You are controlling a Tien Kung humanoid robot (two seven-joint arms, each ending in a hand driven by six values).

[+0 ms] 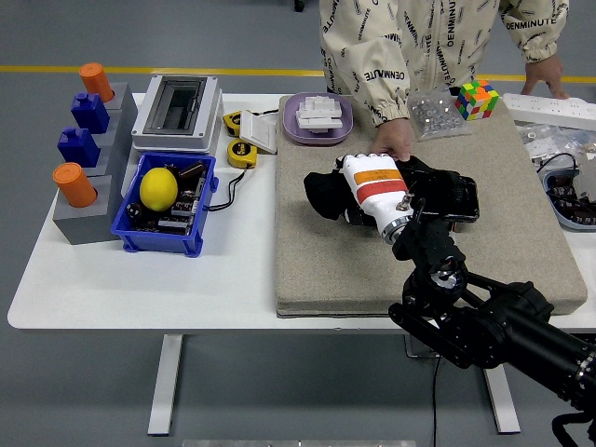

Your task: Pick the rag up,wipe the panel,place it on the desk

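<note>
- The right hand [366, 189], white with an orange band, lies palm down on the black rag [323, 195], its fingers pressing the cloth; whether they clamp it cannot be told.
- The rag sits at the left end of the black panel [452, 197], spilling onto the grey mat [317, 261].
- A person's hand [393, 142] holds the panel's far edge.
- The other arm is out of sight.

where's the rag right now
In the head view the black rag lies under the right hand, on the grey mat just left of the black panel, below the purple dish.
</note>
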